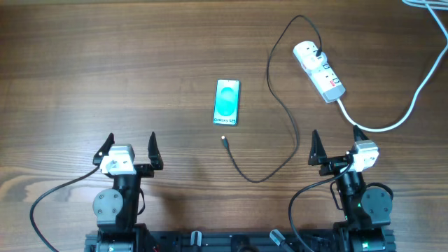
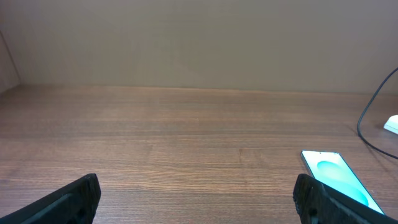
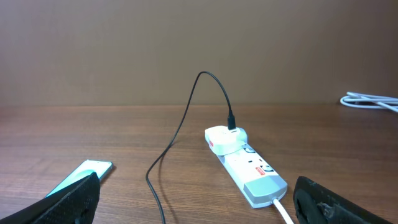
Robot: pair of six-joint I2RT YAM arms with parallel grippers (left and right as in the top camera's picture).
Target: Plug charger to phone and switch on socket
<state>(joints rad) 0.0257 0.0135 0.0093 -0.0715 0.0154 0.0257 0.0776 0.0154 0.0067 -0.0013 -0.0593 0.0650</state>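
1. Ahead of my left fingers (image 1: 131,136) and off to their right, the phone (image 1: 227,102) lies flat on the desk (image 1: 105,63), screen up. Its white "Galaxy" strip is at the end nearest the fingers.
2. Both left fingers are spread wide with nothing between them. In the left wrist view only bare desk shows in the gap, and the phone's far corner shows just above the right finger.
3. My right fingers (image 1: 336,136) are also fully spread and hold nothing.
4. Straight ahead of the right fingers and well beyond them, the socket (image 1: 319,70) lies at an angle with its cord end nearer to me. Its thick white cord (image 1: 413,98) leaves that end and swings out to the right of the fingers, then away across the desk.
5. The charger (image 1: 297,140) is plugged into a white adapter at the socket's far end. It arches up, drops to the desk left of the socket and loops back toward me between the two pairs of fingers.
6. The charger's plug tip (image 1: 224,139) rests on the desk just short of the phone's "Galaxy" end, near it but not touching. It lies about level with the tips of the left fingers and to their right.
7. I cannot tell from these views whether the socket's switch is on.
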